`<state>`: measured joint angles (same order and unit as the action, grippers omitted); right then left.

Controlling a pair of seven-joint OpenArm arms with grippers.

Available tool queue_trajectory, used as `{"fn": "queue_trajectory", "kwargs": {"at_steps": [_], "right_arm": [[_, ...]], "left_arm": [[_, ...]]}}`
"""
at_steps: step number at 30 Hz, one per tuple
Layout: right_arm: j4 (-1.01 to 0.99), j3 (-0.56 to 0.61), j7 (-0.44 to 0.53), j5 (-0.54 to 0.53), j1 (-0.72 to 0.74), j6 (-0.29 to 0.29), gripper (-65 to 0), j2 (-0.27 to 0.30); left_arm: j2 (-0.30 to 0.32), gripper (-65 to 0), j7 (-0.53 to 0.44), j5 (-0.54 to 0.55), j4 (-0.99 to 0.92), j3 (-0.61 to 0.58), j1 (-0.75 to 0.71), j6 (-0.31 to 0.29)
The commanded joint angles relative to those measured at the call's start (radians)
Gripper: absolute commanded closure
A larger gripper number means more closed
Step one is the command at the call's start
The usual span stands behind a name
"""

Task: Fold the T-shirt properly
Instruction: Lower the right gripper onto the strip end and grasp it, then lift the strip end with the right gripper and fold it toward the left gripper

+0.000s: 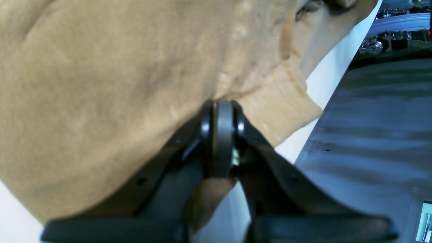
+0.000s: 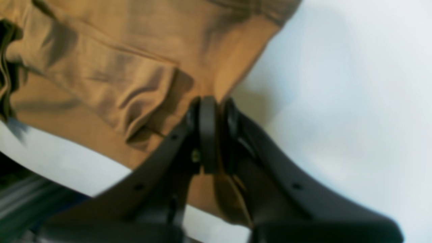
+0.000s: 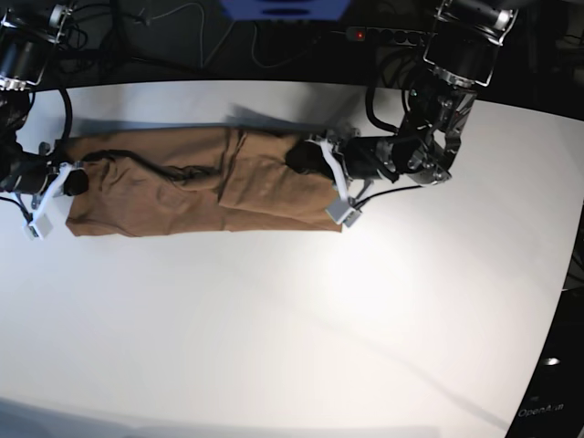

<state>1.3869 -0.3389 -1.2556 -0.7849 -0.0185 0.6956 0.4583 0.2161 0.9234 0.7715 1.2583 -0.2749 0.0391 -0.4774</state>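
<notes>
The tan-brown T-shirt point(image 3: 182, 187) lies as a long, wrinkled band across the back of the white table point(image 3: 292, 319). My left gripper point(image 3: 306, 157) is at the band's right end, low on the cloth. In the left wrist view this gripper point(image 1: 221, 106) is shut on the T-shirt point(image 1: 101, 84), next to a hemmed sleeve edge. My right gripper point(image 3: 75, 181) is at the band's left end. In the right wrist view it point(image 2: 212, 101) is shut on a fold of the T-shirt point(image 2: 118, 67), and cloth shows between its fingers.
A power strip point(image 3: 383, 35) and cables lie behind the table's far edge. The table's edge runs close to the left gripper in the left wrist view, with grey floor point(image 1: 371, 118) beyond. White tabletop stretches in front of the shirt.
</notes>
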Motion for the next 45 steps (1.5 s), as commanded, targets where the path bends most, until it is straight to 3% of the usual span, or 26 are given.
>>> {"fn": "queue_trajectory", "kwargs": {"at_steps": [1, 8, 12, 15, 25, 27, 34, 38, 45], "right_arm": [[0.027, 0.004, 0.026, -0.014, 0.015, 0.003, -0.7, 0.033], [0.052, 0.116, 0.150, -0.012, 0.018, 0.003, -0.7, 0.102], [0.055, 0.145, 0.167, -0.003, 0.021, 0.003, -0.7, 0.136], [0.085, 0.143, 0.169, 0.117, 0.022, 0.003, -0.7, 0.135], [0.116, 0.142, 0.236, 0.746, 0.021, 0.003, -0.7, 0.013], [0.128, 0.140, 0.247, 0.824, 0.022, 0.003, -0.6, -0.008], [0.312, 0.159, 0.208, 0.941, 0.012, 0.003, -0.6, -0.076], [0.366, 0.223, 0.185, 0.993, 0.021, 0.003, -0.6, -0.085], [0.451, 0.358, 0.185, 1.155, 0.012, 0.003, -0.6, -0.154]], "left_arm": [[0.013, -2.7, 0.044, -0.097, -0.007, 0.001, 0.005, 0.047], [0.012, -2.7, 0.046, -0.097, -0.007, 0.001, 0.015, 0.047], [-0.014, -2.7, 0.052, -0.099, -0.007, 0.001, 0.032, 0.049], [-0.028, -2.7, 0.049, -0.103, -0.007, 0.001, 0.040, 0.049], [-0.097, -2.7, 0.053, -0.108, -0.019, -0.008, 0.101, 0.050], [-0.106, -2.7, 0.055, -0.128, -0.021, -0.008, 0.106, 0.050], [-0.175, -2.7, 0.055, -0.283, -0.022, -0.002, 0.100, 0.050], [-0.185, -2.7, 0.055, -0.281, -0.071, 0.001, 0.106, 0.050], [-0.203, -2.7, 0.053, -0.284, -0.098, 0.001, 0.109, 0.050]]}}
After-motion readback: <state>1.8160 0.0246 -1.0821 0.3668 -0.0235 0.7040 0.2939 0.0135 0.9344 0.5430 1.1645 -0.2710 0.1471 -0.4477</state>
